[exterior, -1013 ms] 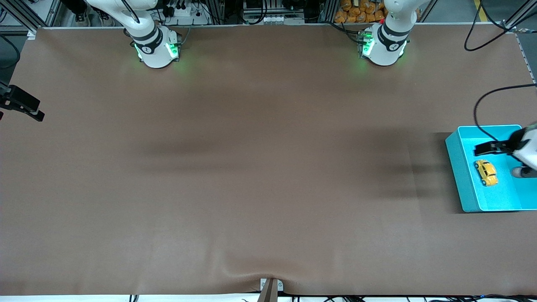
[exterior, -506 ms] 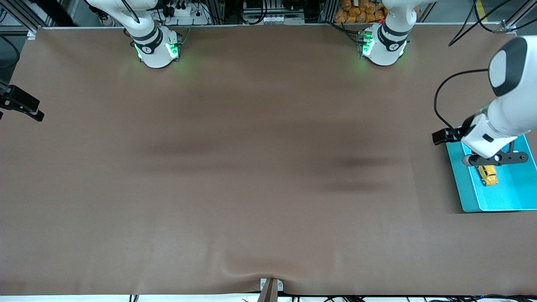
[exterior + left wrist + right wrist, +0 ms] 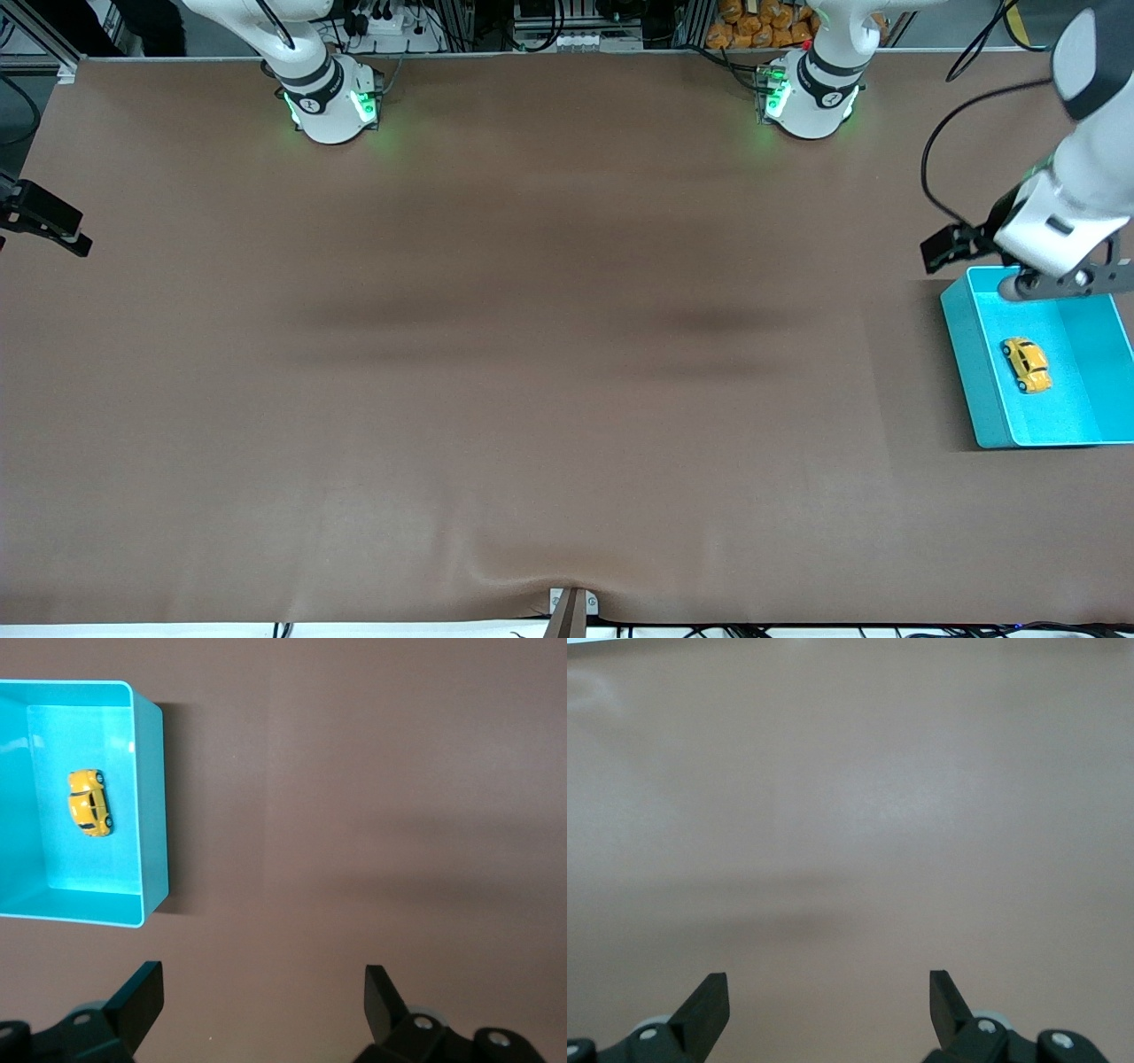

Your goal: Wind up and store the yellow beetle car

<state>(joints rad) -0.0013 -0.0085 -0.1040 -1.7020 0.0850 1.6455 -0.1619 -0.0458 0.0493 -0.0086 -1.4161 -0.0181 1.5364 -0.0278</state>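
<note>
The yellow beetle car (image 3: 1028, 364) lies on its wheels inside the teal bin (image 3: 967, 354) at the left arm's end of the table. It also shows in the left wrist view (image 3: 90, 804), inside the bin (image 3: 151, 815). My left gripper (image 3: 1063, 282) hangs high over bare table, just off a corner of the bin on the side toward the robots' bases. In its wrist view the left gripper (image 3: 261, 983) is open, empty and over bare table beside the bin. My right gripper (image 3: 828, 983) is open, empty and over bare table.
The brown table cover (image 3: 532, 354) is flat with a small bulge at its front edge (image 3: 567, 576). A black cable (image 3: 939, 177) loops from the left arm's wrist. A black part (image 3: 44, 221) juts in at the right arm's end.
My left gripper has risen higher and moved toward the robots' bases. The car stays where it lay in the bin. The right arm has not moved.
</note>
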